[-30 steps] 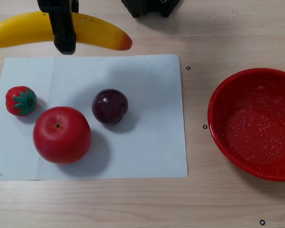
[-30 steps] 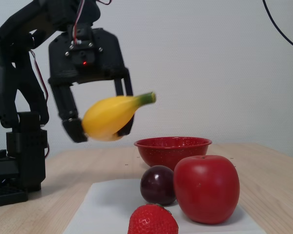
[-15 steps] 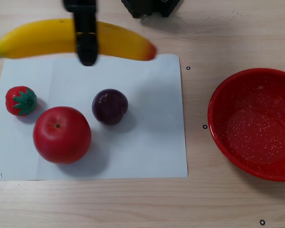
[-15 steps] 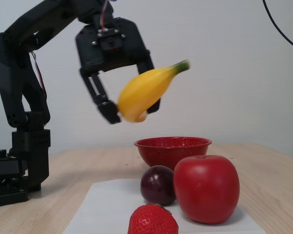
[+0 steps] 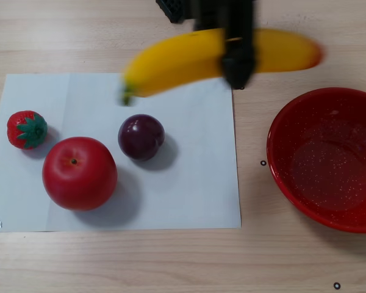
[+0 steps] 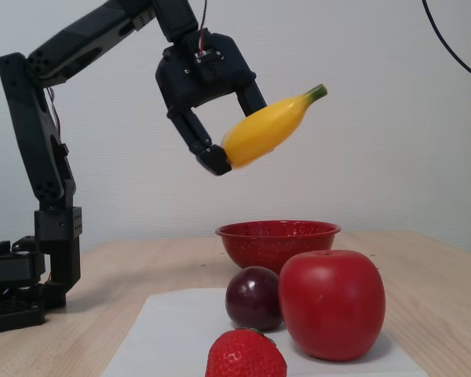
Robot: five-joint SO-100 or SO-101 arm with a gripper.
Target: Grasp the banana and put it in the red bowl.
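Observation:
The yellow banana (image 5: 189, 61) hangs in the air, held across its middle by my black gripper (image 5: 236, 64). Its green stem points left in the other view, its orange-red tip right. In the fixed view the banana (image 6: 268, 129) tilts with the stem up, well above the table, and the gripper (image 6: 228, 141) is shut on it. The red bowl (image 5: 280, 146) with white speckles sits empty on the wood at the right; in the fixed view the bowl (image 6: 276, 242) stands below and behind the banana.
A white paper sheet (image 5: 195, 195) carries a red apple (image 5: 79, 173), a dark plum (image 5: 141, 137) and a strawberry (image 5: 27, 129). The arm's base (image 6: 20, 290) stands at the left in the fixed view.

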